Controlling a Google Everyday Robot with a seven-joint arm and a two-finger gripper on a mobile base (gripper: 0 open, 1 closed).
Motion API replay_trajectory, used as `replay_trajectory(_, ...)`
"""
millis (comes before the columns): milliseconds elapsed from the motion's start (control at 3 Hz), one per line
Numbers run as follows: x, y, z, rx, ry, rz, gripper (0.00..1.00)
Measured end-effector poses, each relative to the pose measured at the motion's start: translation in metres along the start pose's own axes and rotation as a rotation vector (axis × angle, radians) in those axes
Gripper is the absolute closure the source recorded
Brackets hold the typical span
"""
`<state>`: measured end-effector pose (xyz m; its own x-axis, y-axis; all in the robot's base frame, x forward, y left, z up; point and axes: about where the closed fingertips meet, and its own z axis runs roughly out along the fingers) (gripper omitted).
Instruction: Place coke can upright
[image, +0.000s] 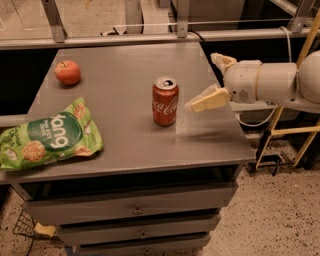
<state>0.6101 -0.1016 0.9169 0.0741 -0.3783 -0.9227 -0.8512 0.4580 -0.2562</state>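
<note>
Grey metal cabinet table (120, 75): fills most of the view; flat matte top, with 3 grey drawer fronts (130, 207) stacked below its front edge.

Speckled pale floor (280, 220): shows at the lower right, beside the cabinet.

White rounded robot arm (272, 82): reaches in from the right edge, held above and just past the table's right side.

Green crinkled snack bag with white lettering (47, 137): lies flat at the front left of the top, with its left end over the table's edge.

Gripper (202, 81): at the arm's left end, over the right part of the table and to the right of the can. Its 2 cream fingers (210, 100) are spread wide and grip nothing. The nearer finger points toward the can, with a clear gap between its tip and the can. The farther finger angles up and away.

Small red aluminium coke can with white script (165, 101): stands upright near the middle of the top, silver end and opening facing up, free of the gripper and well apart from the bag.

Round red apple (67, 72): rests at the back left of the top, well apart from the can.
</note>
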Motion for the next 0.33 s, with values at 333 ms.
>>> replay_trajectory(333,0.0197,-0.0252,-0.0363,0.035,0.097,0.013,0.0)
